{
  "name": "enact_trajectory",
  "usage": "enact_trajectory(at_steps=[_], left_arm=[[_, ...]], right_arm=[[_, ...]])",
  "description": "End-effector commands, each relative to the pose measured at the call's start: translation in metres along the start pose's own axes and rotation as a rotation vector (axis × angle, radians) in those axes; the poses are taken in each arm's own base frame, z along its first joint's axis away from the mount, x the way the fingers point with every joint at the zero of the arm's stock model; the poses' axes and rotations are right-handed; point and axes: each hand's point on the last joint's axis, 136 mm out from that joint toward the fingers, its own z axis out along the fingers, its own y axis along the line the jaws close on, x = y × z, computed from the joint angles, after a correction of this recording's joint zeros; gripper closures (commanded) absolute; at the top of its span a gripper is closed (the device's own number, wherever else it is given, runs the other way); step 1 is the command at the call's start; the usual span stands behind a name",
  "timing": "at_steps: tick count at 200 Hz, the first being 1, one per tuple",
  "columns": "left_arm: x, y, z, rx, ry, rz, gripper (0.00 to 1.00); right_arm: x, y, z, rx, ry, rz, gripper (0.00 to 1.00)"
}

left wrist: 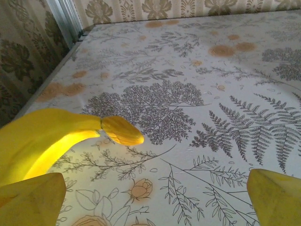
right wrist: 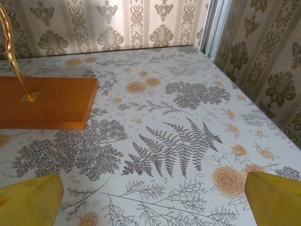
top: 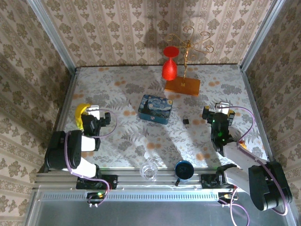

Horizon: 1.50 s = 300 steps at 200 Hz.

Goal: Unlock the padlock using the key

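My left fingers (left wrist: 31, 200) stand wide apart beside the banana (left wrist: 56, 136); my right fingers (right wrist: 275, 197) gape too. A dark speck, probably the padlock (top: 186, 121), lies between the tin (top: 155, 109) and my right fingers.

1. Robot lab test cell, dressed up like a home.
2. Rig hardware: aluminium frame posts (top: 52, 35) at the corners and a slotted rail (top: 155, 195) along the near edge of the table (top: 211, 94).
3. 2 arms, left arm (top: 70, 153) and right arm (top: 263, 186), are mounted at that rail, with purple cables (top: 253, 123) looping loose.
4. Staged decor: damask wallpaper panels (top: 117, 28) on 3 sides, botanical print over the table top.
5. Mixed household props: banana (top: 81, 112), blue tin (top: 155, 109), red goblet (top: 170, 66), gold wire stand (top: 182, 86) on a wooden base, glass (top: 149, 171), blue mug (top: 183, 169).
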Motion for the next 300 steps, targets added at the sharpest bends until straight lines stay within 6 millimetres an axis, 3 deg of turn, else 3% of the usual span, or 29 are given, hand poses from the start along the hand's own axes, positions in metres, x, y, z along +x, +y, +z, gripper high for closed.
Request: enact_trajectory(at_steps=[1,32,80,103,106,128,175,192,216,300], left_arm=[[-0.029,-0.002,0.007,0.045,-0.114,0.000,0.00],[-0.027,-0.012,0.024,0.134,-0.012,0.006,0.00],[-0.028,-0.018,0.024,0.160,-0.013,0.023,0.00],[-0.027,-0.017,0.024,0.157,-0.013,0.023,0.00],[-0.027,-0.017,0.024,0.157,-0.013,0.023,0.00],[-0.028,-0.016,0.024,0.153,-0.013,0.023,0.00],[-0.028,-0.017,0.024,0.152,-0.012,0.025,0.00],[-0.028,-0.017,0.024,0.152,-0.012,0.025,0.00],[-0.027,-0.017,0.024,0.152,-0.010,0.026,0.00],[-0.027,-0.017,0.024,0.147,-0.007,0.029,0.00]], right_arm=[[-0.007,-0.002,0.002,-0.004,-0.039,0.014,0.00],[0.002,0.004,0.012,-0.049,-0.032,0.019,0.00],[-0.002,0.025,0.026,-0.140,-0.081,-0.016,0.00],[0.002,0.030,0.035,-0.152,-0.083,-0.031,0.00],[0.010,0.032,0.038,-0.154,-0.065,-0.040,0.00],[0.023,0.034,0.048,-0.154,-0.058,-0.041,0.00],[0.028,0.029,0.069,-0.170,0.059,0.005,0.00],[0.028,0.032,0.069,-0.210,0.060,0.012,0.00],[0.030,0.054,0.065,-0.375,0.084,-0.018,0.00],[0.029,0.055,0.065,-0.383,0.078,-0.019,0.00]])
